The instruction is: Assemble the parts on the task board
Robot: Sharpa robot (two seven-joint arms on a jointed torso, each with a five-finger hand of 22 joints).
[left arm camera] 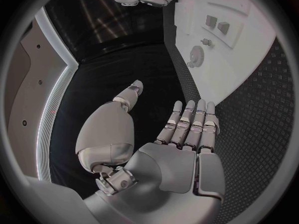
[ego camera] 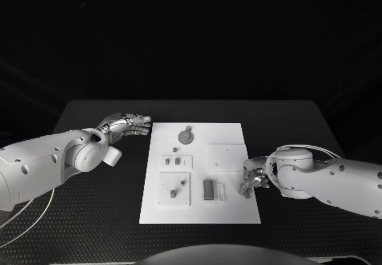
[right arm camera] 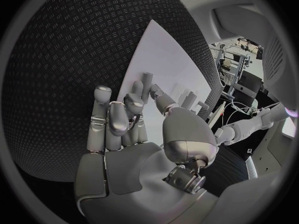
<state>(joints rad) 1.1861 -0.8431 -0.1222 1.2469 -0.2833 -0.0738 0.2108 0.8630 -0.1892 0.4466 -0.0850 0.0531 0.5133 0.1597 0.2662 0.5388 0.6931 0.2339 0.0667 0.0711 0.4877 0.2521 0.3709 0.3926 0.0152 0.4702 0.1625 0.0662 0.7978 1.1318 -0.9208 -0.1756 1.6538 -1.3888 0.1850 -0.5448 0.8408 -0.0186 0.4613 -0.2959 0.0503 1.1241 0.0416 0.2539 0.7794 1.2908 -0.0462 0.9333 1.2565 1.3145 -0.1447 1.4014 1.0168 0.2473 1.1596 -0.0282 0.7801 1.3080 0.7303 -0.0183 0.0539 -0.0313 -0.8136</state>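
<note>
Task board [ego camera: 231, 132] flat mid-table [ego camera: 95, 221], long axis running away from robot. Parts on it all grey/white, small.

Far end: round gear-like part [ego camera: 186, 136] lying flat, also seen in left wrist view [left arm camera: 197, 56]. Right of centre: raised square plate [ego camera: 227, 156]. Left of centre: small block w/ two grey inserts [ego camera: 176, 162]. Near-left: bigger square plate [ego camera: 174, 189] w/ a couple small pieces on top. Just right of that: dark grey upright block [ego camera: 208, 189], w/ a narrow white piece [ego camera: 222, 192] just beside it. Can't tell if any are seated or just loose.

Left hand [ego camera: 127, 124] off the board, over bare table near board's far-left corner, not touching it. Left wrist view [left arm camera: 187, 129]: fingers straight and pressed side by side, thumb [left arm camera: 127, 97] out to the side, apart from them. Nothing held, palm bare.

Right hand [ego camera: 253, 178] at board's right edge, about level w/ the dark block, over the board rim. Right wrist view [right arm camera: 124, 119]: fingers loosely bent, slightly apart, thumb alongside. Small grey cylindrical part held between thumb and fingertips [right arm camera: 147, 77]. Can't tell whether tips touch board surface. No contact seen w/ any other part.

Hands well apart, board between them.
</note>
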